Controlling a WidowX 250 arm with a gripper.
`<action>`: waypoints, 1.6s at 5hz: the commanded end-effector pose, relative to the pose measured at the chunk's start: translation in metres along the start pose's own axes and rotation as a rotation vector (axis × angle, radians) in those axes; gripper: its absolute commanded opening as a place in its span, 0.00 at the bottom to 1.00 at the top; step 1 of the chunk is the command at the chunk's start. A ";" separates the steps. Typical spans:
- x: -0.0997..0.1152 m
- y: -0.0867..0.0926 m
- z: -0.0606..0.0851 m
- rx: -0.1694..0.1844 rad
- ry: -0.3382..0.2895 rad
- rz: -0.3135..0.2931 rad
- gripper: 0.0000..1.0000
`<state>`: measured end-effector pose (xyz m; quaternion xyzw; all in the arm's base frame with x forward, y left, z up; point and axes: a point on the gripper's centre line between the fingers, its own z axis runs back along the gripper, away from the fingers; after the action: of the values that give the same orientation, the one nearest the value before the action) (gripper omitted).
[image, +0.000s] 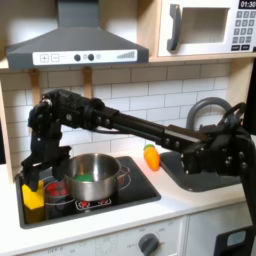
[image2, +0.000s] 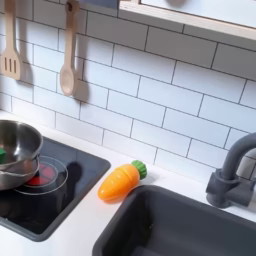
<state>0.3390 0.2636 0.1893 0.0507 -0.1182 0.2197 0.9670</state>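
Yellow block (image: 33, 196) at the stove's (image: 140, 190) front-left corner, right under the claw (image: 36, 168); can't tell if spread or pinching. Steel pot (image: 92, 178) just beside, on the burner. Orange carrot (image2: 120, 181) off the stove's right edge, near the sink (image2: 180, 225).

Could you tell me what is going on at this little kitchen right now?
A black robot arm reaches across a toy kitchen, its pincer down at the stove's left side in the first exterior view, just above a yellow object. Whether it grips that object is hard to tell. Beside it a metal pot sits on the burner with something green inside. A toy carrot lies on the counter between the stove and the sink. In the second exterior view, wooden utensils hang on the tiled wall.
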 end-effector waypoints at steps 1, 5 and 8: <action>-0.001 0.006 -0.003 0.012 -0.001 0.013 1.00; -0.001 0.006 -0.010 0.022 0.001 0.014 1.00; -0.003 0.008 -0.011 0.021 0.010 0.025 1.00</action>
<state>0.3340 0.2734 0.1740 0.0575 -0.1057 0.2354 0.9644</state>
